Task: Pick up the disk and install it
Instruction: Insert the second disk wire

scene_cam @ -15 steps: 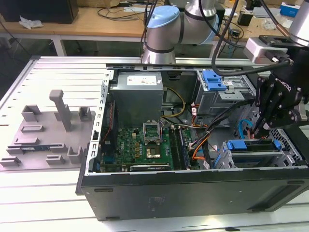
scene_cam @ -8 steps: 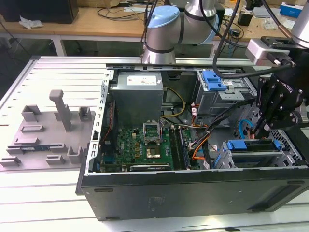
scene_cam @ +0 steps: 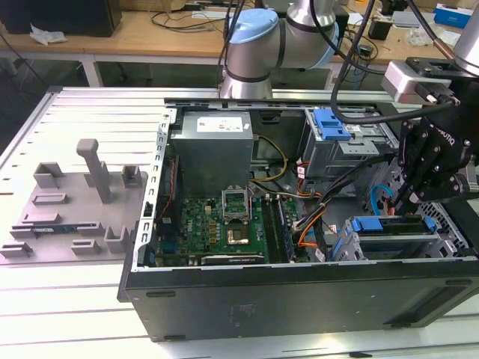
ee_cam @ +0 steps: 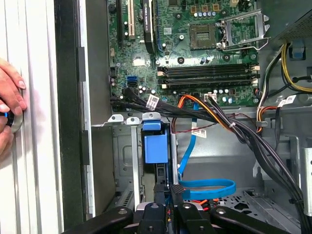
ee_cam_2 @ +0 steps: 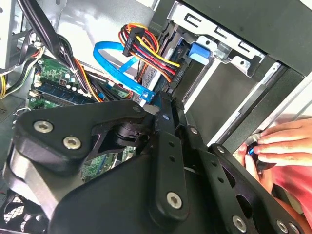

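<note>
An open computer case (scene_cam: 299,299) lies on its side on the pale slatted surface (scene_cam: 60,314), its dark near wall facing the exterior view. Just behind that wall, at the exterior view's right, sits a metal drive cage (scene_cam: 340,250). The disk (scene_cam: 389,238) is slotted into it, and its blue frame shows along the top edge. In the first wrist view the disk (ee_cam: 155,146) stands edge-on inside the cage, and in the second wrist view its blue end (ee_cam_2: 200,51) sits between the cage's silver rails.

The gripper (scene_cam: 400,202) hangs just above the cage's far edge. In both wrist views the fingers are drawn together with something thin most likely clamped between them, and the tips (ee_cam: 169,190) (ee_cam_2: 165,105) are close to the disk's end. Whether they touch it cannot be told. A blue flat cable (ee_cam: 207,187) loops just beside the tips.

A person's hand (ee_cam: 9,105) (ee_cam_2: 278,146) rests on the surface just outside the case wall, touching a small round object.

Further in lie the green motherboard (scene_cam: 224,228) and, beyond it, the grey power supply box (scene_cam: 213,146). To the exterior view's left a grey fixture plate (scene_cam: 75,194) carries upright blocks. Farthest back stands the arm's base joint (scene_cam: 254,48), in front of wooden benches (scene_cam: 150,34).
</note>
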`<state>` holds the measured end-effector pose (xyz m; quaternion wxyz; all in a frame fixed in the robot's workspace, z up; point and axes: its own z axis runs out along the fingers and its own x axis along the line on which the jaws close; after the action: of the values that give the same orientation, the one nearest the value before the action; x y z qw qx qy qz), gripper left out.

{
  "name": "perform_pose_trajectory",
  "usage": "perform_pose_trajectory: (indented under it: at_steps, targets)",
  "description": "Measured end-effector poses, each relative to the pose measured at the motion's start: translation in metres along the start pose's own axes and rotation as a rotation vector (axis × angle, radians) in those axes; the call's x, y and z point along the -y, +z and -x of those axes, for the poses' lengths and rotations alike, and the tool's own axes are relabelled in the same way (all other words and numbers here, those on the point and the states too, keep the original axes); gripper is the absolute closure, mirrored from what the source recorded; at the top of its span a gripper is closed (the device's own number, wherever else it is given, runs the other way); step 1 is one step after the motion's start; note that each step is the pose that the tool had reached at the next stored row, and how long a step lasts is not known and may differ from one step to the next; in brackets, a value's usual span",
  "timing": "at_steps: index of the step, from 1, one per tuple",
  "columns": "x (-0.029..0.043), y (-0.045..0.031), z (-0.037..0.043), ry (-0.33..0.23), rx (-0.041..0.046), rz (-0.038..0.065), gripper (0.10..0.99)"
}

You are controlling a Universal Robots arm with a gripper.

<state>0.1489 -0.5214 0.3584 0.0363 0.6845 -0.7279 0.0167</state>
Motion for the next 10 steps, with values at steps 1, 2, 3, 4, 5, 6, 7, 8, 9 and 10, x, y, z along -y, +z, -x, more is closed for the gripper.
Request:
perform_pose_trajectory:
  at_steps: [1,2,3,4,5,6,7,8,9,10]
  targets:
    - [0.0,0.0,0.0,0.0,-0.0001,0.0,0.925]
    - [0.0001,0.0001,0.0,0.0,-0.0002,0.0,0.925]
    - [0.0002,0.0003,0.0,0.0,-0.0001,0.0,0.925]
    - [0.0002,0.0004,0.0,0.0,-0.0001,0.0,0.925]
    - [0.0004,0.0006,0.0001,0.0,-0.0001,0.0,0.925]
    - [0.0006,0.001,0.0001,0.0,0.0,0.0,0.925]
    - [0.0008,0.0012,0.0001,0.0,-0.0001,0.0,0.925]
    - [0.0011,0.0014,0.0002,0.0,-0.0001,0.0,0.925]
    - [0.0013,0.0017,0.0002,0.0,0.0001,0.0,0.925]
    - [0.0014,0.002,0.0003,0.0,0.0001,0.0,0.925]
